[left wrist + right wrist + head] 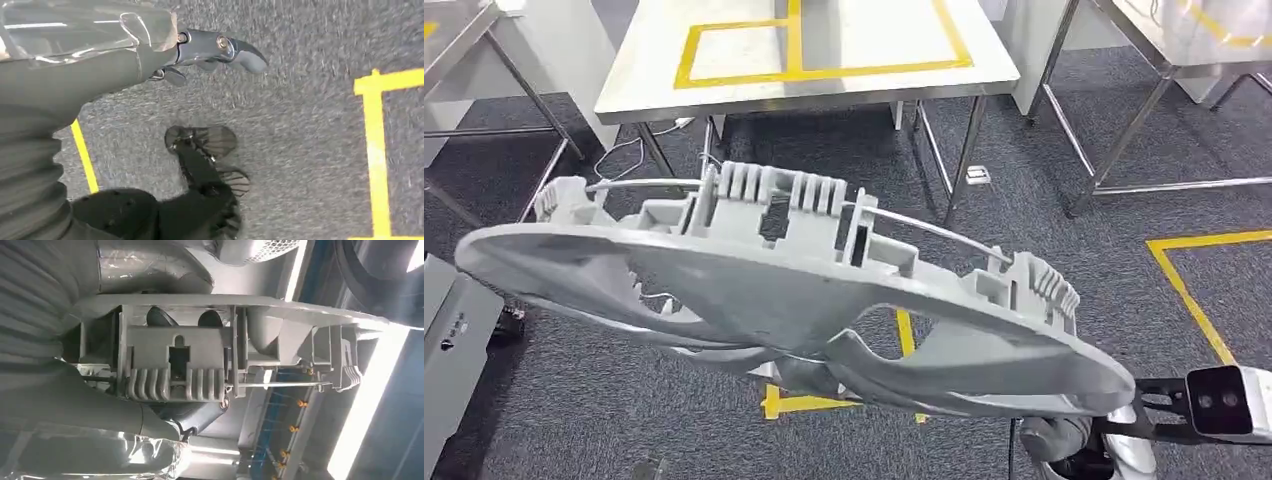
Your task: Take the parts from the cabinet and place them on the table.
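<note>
i'm carrying the part [784, 290], a big grey plastic disc with ribbed clips and a thin wire ring along its rim, and it hangs tilted in front of the head camera, high above the carpet. the right hand [100, 390] is grasping it: in the right wrist view the thumb and darker fingers clamp one of the ribbed clip blocks at the rim. the left hand [215, 50] hangs at my side above the floor, holding nothing; its fingers look loosely curled more than spread, so i cannot tell for sure whether it is clenched or released.

the steel counter [654, 85] with the yellow taped rectangle stands ahead, well apart from the part, so i judge this as the carry leg, with the set-down still to come.

to do it well i'd walk slowly and square up to the counter's near edge, since the disc hides much of the floor and my own arms. the grip is on one rim clip alone, so the wide disc could swing or twist; i'd keep the wrist steady, level the part before lowering, and set it flat inside the yellow rectangle before letting go. i'd watch the far rim so it clears the counter's edge.
</note>
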`<state>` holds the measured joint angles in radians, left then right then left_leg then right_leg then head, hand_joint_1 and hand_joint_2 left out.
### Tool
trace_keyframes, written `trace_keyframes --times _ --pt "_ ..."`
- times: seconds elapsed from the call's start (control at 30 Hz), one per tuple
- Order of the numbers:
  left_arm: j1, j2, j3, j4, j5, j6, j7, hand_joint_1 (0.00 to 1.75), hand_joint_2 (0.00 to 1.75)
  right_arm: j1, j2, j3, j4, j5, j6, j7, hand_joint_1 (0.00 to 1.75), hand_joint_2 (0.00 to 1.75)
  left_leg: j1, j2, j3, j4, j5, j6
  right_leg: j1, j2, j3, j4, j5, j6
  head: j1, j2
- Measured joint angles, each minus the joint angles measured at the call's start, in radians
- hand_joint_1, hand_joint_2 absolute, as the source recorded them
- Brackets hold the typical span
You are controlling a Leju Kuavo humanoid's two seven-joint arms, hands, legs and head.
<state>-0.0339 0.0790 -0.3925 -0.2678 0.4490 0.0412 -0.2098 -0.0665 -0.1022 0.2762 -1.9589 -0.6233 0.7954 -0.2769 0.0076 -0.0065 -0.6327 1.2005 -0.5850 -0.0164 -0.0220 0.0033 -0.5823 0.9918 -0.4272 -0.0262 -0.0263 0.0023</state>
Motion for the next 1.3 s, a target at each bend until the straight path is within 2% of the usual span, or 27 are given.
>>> trace_keyframes --times 0.03,0.07,0.1,0.17,0.2,0.23,0.27,0.37,0.43,0.47,0.53,0.57,0.6,0.63,0.7,0.73,0.8,0.87,0.93,0.97,1.03,1.07,1.1,1.13,1.2,1.23,1.3 --pt "0.002 0.0 0.0 0.0 0.0 0.0 0.0 0.0 1.75 0.001 0.0 0.0 0.0 0.0 0.0 0.0 1.71 1.75 0.003 0.0 -0.052 0.082 -0.024 -0.004 0.001 0.001 0.002 0.0 -0.004 0.0 0.0 0.0" --pt "0.002 0.0 0.0 0.0 0.0 0.0 0.0 0.0 1.75 0.001 0.0 0.0 0.0 0.001 0.0 0.0 1.71 1.75 0.004 0.001 -0.087 0.126 -0.024 -0.005 0.001 0.002 0.005 0.0 -0.007 -0.002 0.0 0.0" --pt "0.002 -0.001 0.0 0.0 0.0 0.0 0.0 0.0 1.75 0.002 0.0 0.0 0.0 0.001 0.0 0.0 1.71 1.75 0.004 0.001 -0.093 0.111 0.005 -0.004 0.002 0.003 0.011 0.0 -0.011 0.0 0.0 0.0" --pt "0.002 0.0 0.0 0.0 0.0 0.0 0.0 0.0 1.75 0.001 0.0 0.0 0.0 0.001 0.0 0.0 1.71 1.75 0.004 0.001 -0.041 -0.033 0.107 0.003 0.003 0.005 0.029 0.0 -0.022 0.003 0.0 0.0" --pt "0.002 0.0 0.0 0.0 0.0 0.0 0.0 0.0 1.75 0.0 0.0 0.0 0.0 0.001 0.0 0.0 1.71 1.75 0.003 0.001 0.01 -0.148 0.17 0.012 0.005 0.006 0.04 -0.001 -0.028 0.005 0.0 0.0" --pt "0.002 0.003 0.0 0.0 0.0 0.0 0.0 0.0 1.75 0.0 0.0 0.0 0.0 0.001 0.0 -0.001 1.71 1.75 -0.001 0.001 0.037 -0.201 0.178 0.021 0.004 0.006 0.043 -0.003 -0.033 0.008 0.001 0.0" --pt "0.001 0.003 0.0 0.0 -0.001 0.0 0.0 0.0 1.75 -0.002 0.0 0.0 0.0 0.002 0.0 0.0 1.71 1.75 -0.007 0.003 0.038 -0.207 0.168 0.027 0.013 0.006 0.043 -0.002 -0.036 0.014 0.003 0.0" --pt "0.001 0.005 0.001 0.0 -0.002 0.0 0.0 0.0 1.75 -0.002 0.001 0.001 0.0 0.004 0.0 0.0 1.71 1.75 -0.014 0.002 0.037 -0.208 0.161 0.041 0.006 0.007 0.046 -0.01 -0.041 0.03 -0.002 0.0" --pt "0.001 0.003 0.001 -0.001 -0.005 -0.001 0.0 0.0 1.75 -0.003 0.0 0.002 -0.003 0.005 0.0 0.0 1.71 1.75 -0.005 0.001 0.069 -0.238 0.172 0.048 0.009 0.004 0.036 0.017 -0.052 0.036 0.002 0.0" --pt "-0.001 0.002 0.001 -0.001 -0.005 -0.002 0.0 0.0 1.75 -0.006 0.0 0.002 -0.003 0.005 0.0 0.0 1.71 1.75 -0.005 0.002 0.071 -0.238 0.169 0.054 0.008 0.004 0.002 0.079 -0.078 0.03 0.002 0.0" --pt "-0.002 0.002 0.001 -0.001 -0.005 -0.002 0.0 0.0 1.75 -0.004 0.0 0.001 -0.003 0.004 0.0 -0.002 1.71 1.75 -0.007 0.001 0.075 -0.238 0.163 0.06 0.006 0.004 -0.103 0.252 -0.128 0.026 0.003 0.0" --pt "-0.001 0.002 0.001 -0.001 -0.005 -0.002 0.0 0.0 1.75 -0.003 -0.001 0.002 -0.002 0.005 -0.001 -0.002 1.71 1.75 -0.007 0.001 0.076 -0.237 0.159 0.061 0.006 0.004 -0.142 0.304 -0.136 0.031 0.003 0.0" --pt "0.0 0.002 0.001 -0.001 -0.005 -0.002 0.0 0.0 1.75 -0.002 -0.002 0.001 -0.002 0.005 -0.001 -0.002 1.71 1.75 -0.007 -0.001 0.08 -0.236 0.155 0.06 0.005 0.004 -0.157 0.309 -0.125 0.038 0.003 0.0" --pt "0.001 0.002 0.001 -0.001 -0.005 -0.002 0.0 0.0 1.75 -0.002 -0.003 0.002 -0.002 0.005 -0.001 -0.002 1.71 1.75 -0.007 -0.002 0.087 -0.236 0.149 0.059 0.004 0.004 -0.147 0.271 -0.097 0.048 0.004 0.0" --pt "0.0 0.0 0.001 -0.001 -0.005 -0.002 0.0 0.0 1.75 -0.003 -0.003 0.002 -0.002 0.005 -0.001 -0.002 1.71 1.75 -0.006 -0.007 0.106 -0.231 0.133 0.051 0.001 0.001 -0.068 0.088 -0.006 0.066 0.004 0.0" --pt "0.0 -0.001 0.001 -0.002 -0.005 -0.002 0.0 0.0 1.75 -0.003 -0.003 0.002 -0.002 0.005 -0.001 -0.002 1.71 1.75 -0.007 -0.007 0.108 -0.225 0.122 0.045 0.001 -0.003 -0.032 0.005 0.024 0.064 0.005 0.0" --pt "-0.001 0.0 0.001 -0.002 -0.005 -0.002 0.0 0.0 1.75 -0.003 -0.003 0.002 -0.002 0.004 -0.001 -0.002 1.71 1.75 -0.014 -0.008 0.107 -0.215 0.106 0.034 0.006 -0.001 -0.023 0.005 0.018 0.037 0.002 0.0" --pt "-0.001 -0.001 0.001 -0.002 -0.005 -0.002 0.0 0.0 1.75 -0.003 -0.003 0.002 -0.002 0.005 -0.001 -0.002 1.71 1.75 -0.01 -0.006 0.111 -0.218 0.101 0.026 0.013 0.0 -0.024 0.005 0.013 0.024 0.003 0.0" --pt "-0.002 0.0 0.001 -0.004 -0.006 -0.003 0.0 0.0 1.75 -0.004 -0.002 0.002 -0.003 0.005 -0.001 -0.002 1.71 1.75 -0.006 -0.005 0.108 -0.194 0.083 0.014 -0.001 0.002 -0.008 0.001 0.007 0.01 0.002 0.0" --pt "-0.003 0.001 0.001 -0.004 -0.007 -0.003 0.0 0.0 1.75 -0.005 -0.002 0.002 -0.003 0.005 -0.001 -0.002 1.71 1.75 -0.004 -0.003 0.082 -0.136 0.056 0.007 -0.002 0.001 -0.001 0.001 0.002 0.002 -0.003 0.0" --pt "-0.002 0.002 0.001 -0.004 -0.006 -0.003 0.0 0.0 1.75 -0.005 -0.001 0.002 -0.003 0.004 -0.001 -0.002 1.71 1.75 0.001 0.0 -0.015 0.033 -0.011 -0.003 0.0 0.001 0.005 0.001 -0.006 -0.002 -0.002 0.0" --pt "0.001 0.002 0.001 -0.004 -0.006 -0.003 0.0 0.0 1.75 -0.004 -0.002 0.002 -0.003 0.005 -0.001 -0.002 1.71 1.75 0.003 0.0 -0.064 0.106 -0.028 -0.006 0.001 0.002 0.008 0.001 -0.01 -0.002 -0.002 0.0" --pt "0.002 0.002 0.001 -0.004 -0.006 -0.003 0.0 0.0 1.75 -0.003 -0.002 0.002 -0.003 0.005 -0.001 -0.002 1.71 1.75 0.004 0.001 -0.092 0.129 -0.014 -0.006 0.002 0.004 0.013 0.001 -0.015 -0.002 -0.002 0.0" --pt "0.002 0.002 0.001 -0.004 -0.006 -0.003 0.0 0.0 1.75 -0.003 -0.002 0.003 -0.003 0.005 -0.001 -0.002 1.71 1.75 0.004 0.001 -0.088 0.093 0.026 -0.003 0.002 0.005 0.021 0.001 -0.02 -0.001 -0.002 0.0" --pt "0.002 0.003 0.001 -0.004 -0.006 -0.003 0.0 0.0 1.75 -0.006 0.0 0.003 -0.003 0.005 -0.001 -0.002 1.71 1.75 0.003 0.001 -0.024 -0.077 0.138 0.006 0.005 0.006 0.041 0.001 -0.032 0.002 -0.002 0.0" --pt "0.002 0.004 0.001 -0.004 -0.006 -0.003 0.0 0.0 1.75 -0.007 0.001 0.003 -0.003 0.005 0.0 -0.002 1.71 1.75 0.001 0.001 0.016 -0.171 0.188 0.017 0.006 0.006 0.051 0.0 -0.038 0.004 -0.002 0.0" --pt "0.001 0.005 0.002 -0.004 -0.006 -0.003 0.0 0.0 1.75 -0.01 0.001 0.004 -0.003 0.003 0.0 -0.001 1.71 1.75 -0.008 0.004 0.032 -0.201 0.166 0.031 0.012 0.008 0.05 0.0 -0.046 0.015 -0.002 0.0"
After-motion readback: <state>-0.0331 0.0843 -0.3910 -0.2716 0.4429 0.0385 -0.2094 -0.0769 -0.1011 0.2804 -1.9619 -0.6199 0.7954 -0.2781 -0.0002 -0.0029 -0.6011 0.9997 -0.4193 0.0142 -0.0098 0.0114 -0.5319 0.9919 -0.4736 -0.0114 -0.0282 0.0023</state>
